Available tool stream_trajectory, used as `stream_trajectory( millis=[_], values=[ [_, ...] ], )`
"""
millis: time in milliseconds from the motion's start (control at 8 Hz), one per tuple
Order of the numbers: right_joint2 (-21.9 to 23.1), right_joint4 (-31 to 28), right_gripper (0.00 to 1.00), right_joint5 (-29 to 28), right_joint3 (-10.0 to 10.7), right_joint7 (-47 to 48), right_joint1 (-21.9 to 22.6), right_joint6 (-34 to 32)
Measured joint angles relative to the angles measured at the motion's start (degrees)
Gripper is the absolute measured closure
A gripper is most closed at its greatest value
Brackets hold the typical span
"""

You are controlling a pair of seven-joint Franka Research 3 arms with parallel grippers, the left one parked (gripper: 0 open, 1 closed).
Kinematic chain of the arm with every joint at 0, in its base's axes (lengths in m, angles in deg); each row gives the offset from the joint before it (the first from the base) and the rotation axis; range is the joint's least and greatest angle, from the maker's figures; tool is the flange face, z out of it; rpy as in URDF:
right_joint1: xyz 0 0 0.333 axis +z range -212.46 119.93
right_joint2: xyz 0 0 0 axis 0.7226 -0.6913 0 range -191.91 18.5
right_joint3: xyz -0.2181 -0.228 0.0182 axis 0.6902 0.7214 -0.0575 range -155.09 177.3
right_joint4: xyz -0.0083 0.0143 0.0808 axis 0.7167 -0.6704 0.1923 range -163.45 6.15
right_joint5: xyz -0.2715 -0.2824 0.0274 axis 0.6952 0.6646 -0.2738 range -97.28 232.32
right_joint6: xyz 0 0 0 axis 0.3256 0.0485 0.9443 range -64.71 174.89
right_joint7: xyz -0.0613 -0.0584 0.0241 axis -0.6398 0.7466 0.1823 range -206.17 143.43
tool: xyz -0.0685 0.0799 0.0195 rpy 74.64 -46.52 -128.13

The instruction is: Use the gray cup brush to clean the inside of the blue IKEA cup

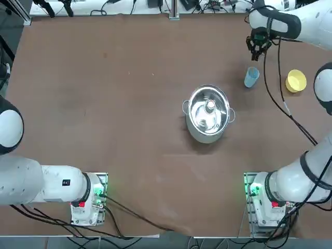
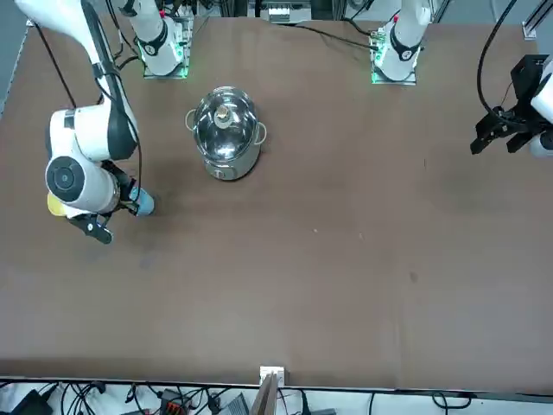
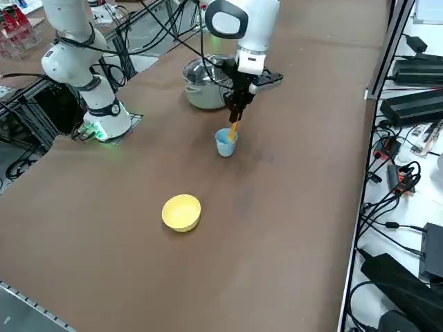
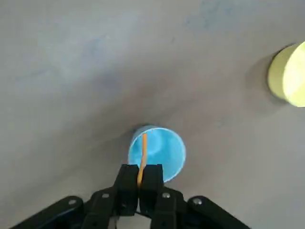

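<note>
Right gripper (image 4: pixel 140 183) pointing down, clenched on gray cup brush (image 4: pixel 142 157), tip inside blue IKEA cup (image 4: pixel 159 151)

Brown surface (image 1: pixel 129 155): steel pot (image 1: pixel 208 114) centre frame, blue IKEA cup (image 1: pixel 251 77) upper right, upright; yellow bowl (image 1: pixel 295 81) right of cup, apart.

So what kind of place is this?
Probably a robotics lab: the right gripper holds a gray cup brush over a blue IKEA cup on a brown table, cables alongside.
</note>
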Motion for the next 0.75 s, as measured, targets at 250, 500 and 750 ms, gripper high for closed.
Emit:
stream_trajectory(
  millis=[250, 500, 750],
  values=[
    [-0.01, 0.01, 0.95, -1.31, -0.02, 1.47, 0.74, -0.26],
    [-0.17, -0.01, 0.95, -1.33, -0.01, 2.38, 0.99, -2.77],
    [-0.43, 0.00, 0.95, -1.32, 0.18, 2.42, 0.82, -5.47]
  ],
)
